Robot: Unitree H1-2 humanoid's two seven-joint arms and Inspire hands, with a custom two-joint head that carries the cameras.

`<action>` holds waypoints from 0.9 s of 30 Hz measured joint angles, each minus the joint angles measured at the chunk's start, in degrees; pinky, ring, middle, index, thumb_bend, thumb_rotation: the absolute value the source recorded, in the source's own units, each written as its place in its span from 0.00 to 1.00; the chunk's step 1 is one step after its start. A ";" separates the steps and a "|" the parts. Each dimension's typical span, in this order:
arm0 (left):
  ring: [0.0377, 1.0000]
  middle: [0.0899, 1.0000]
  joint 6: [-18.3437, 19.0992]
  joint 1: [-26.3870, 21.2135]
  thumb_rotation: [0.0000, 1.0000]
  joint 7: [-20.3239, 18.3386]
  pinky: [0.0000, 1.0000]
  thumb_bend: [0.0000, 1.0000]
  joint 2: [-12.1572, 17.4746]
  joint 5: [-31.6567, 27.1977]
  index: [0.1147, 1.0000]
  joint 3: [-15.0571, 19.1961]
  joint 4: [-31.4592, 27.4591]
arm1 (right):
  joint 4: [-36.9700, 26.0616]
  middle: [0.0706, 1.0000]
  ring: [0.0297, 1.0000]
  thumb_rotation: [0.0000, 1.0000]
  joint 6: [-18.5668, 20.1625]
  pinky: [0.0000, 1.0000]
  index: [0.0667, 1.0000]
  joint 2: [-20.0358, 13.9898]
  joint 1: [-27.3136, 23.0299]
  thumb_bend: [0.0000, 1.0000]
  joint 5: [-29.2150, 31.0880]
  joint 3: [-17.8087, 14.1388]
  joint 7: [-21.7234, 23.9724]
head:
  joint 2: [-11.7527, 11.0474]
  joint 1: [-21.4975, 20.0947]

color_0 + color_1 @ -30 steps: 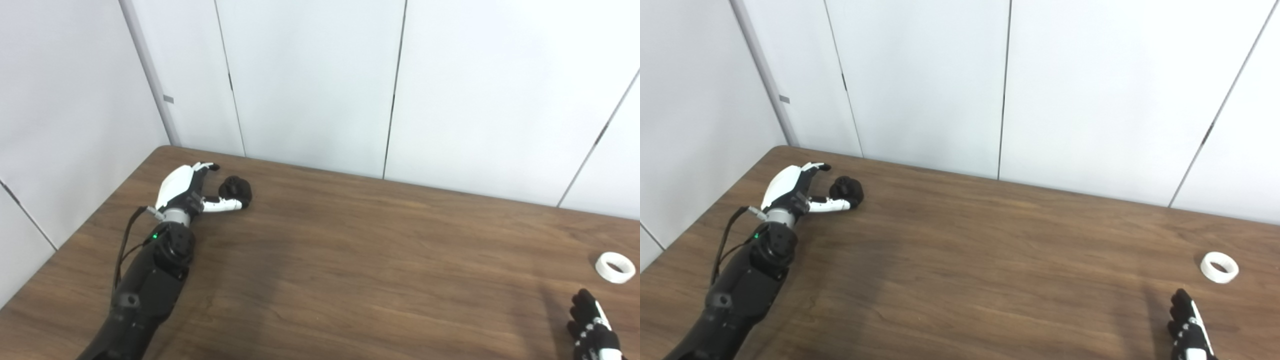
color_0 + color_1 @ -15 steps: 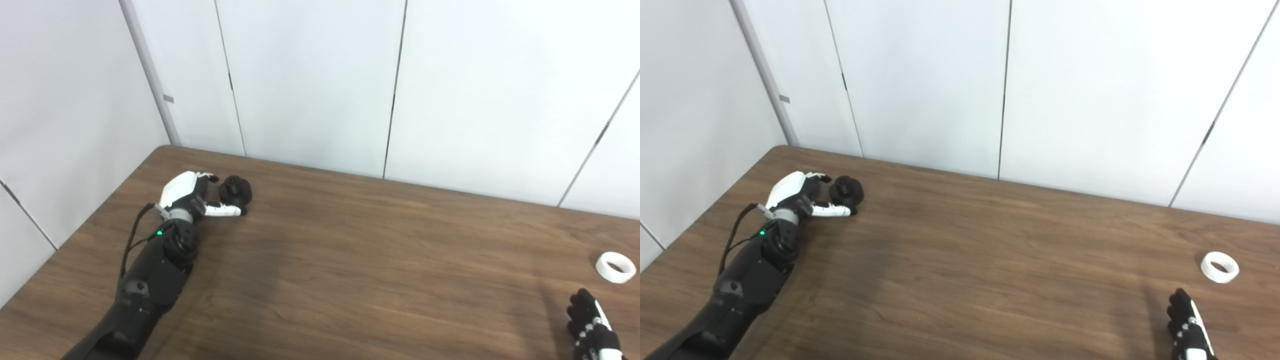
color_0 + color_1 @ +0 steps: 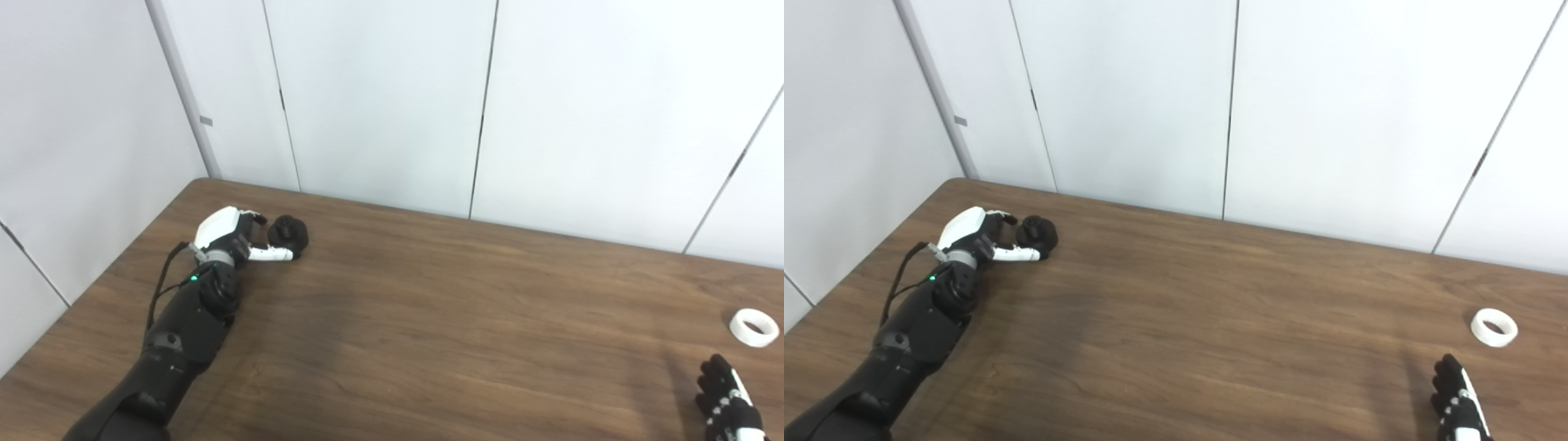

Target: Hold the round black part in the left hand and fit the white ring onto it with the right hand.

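1. Left hand [image 3: 236, 236], in the left eye view, is low on the table [image 3: 429, 318] near its far left corner. Its fingers are apart, and the round black part [image 3: 289, 231] sits just to the right of the palm. The thumb lies along the near side of the part and a fingertip reaches its far side; whether they already touch it, I cannot tell. The part is not lifted.

2. Right hand [image 3: 729, 401], in the same view, is at the bottom right edge and only partly visible. It holds nothing; whether its fingers are spread or closed, I cannot tell. The white ring [image 3: 754, 327] lies flat on the table just beyond this hand, not touching it.

3. In the right eye view, the left hand [image 3: 980, 236] shows the same pose: the black part [image 3: 1038, 233] is between thumb and fingers, resting on the wood.

4. In this view, the ring [image 3: 1494, 326] is beyond the right hand [image 3: 1458, 404] and slightly to its right.

5. The step in hand seems to be grasping the black part. To do it well, I think the fingers should close evenly from both sides, so the part does not roll away to the right, and lifting should begin only when the grip is firm.
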 measured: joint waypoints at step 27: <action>1.00 0.93 0.00 0.08 0.37 -1.66 1.00 0.97 -0.34 -2.51 0.77 -0.17 -1.87 | -0.16 0.97 0.99 1.00 0.05 1.00 0.96 0.01 0.08 0.60 -0.71 0.11 -0.18 | 0.61 0.00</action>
